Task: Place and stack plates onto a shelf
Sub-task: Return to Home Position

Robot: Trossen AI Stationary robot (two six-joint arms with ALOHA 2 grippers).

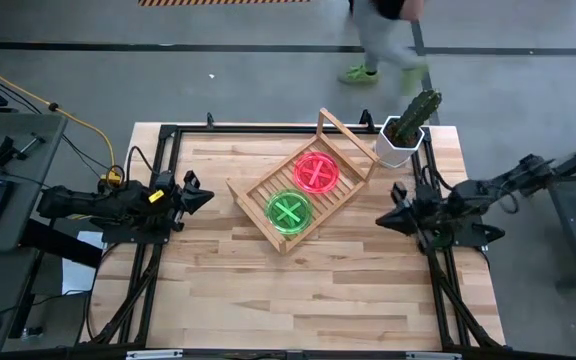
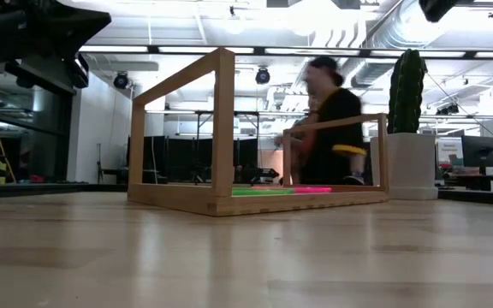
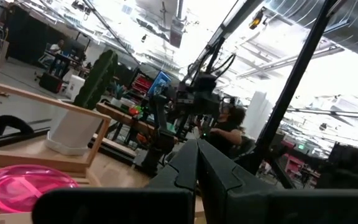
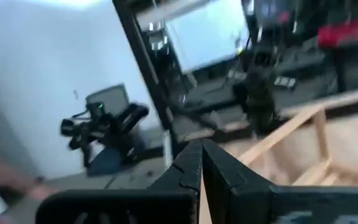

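Judging by how things lie, the stacking looks finished. The light wooden slatted rack (image 1: 330, 208), the shelf of this job, sits askew in the middle of the pale wood-block desk (image 1: 268, 300). It carries two piles of small round translucent plastic plates, a pink-red pile (image 1: 316, 172) toward its far end and a bright green pile (image 1: 289, 211) toward its near end, close together. How many lie in each pile cannot be counted from above, but no loose plate shows on the desk, so nothing seems left to carry. The left gripper (image 1: 204, 197) sits near the desk's left edge and the right gripper (image 1: 384, 219) near its right edge, both apart from the rack. Each wrist view shows the fingers clenched together on nothing. What remains, I judge, is only parking the arms. A white pot with a green cactus (image 1: 400, 140) stands at the far right corner, just beside the rack's frame. Beyond the desk lies grey floor (image 1: 268, 70), where a person (image 1: 383, 30) walks past.
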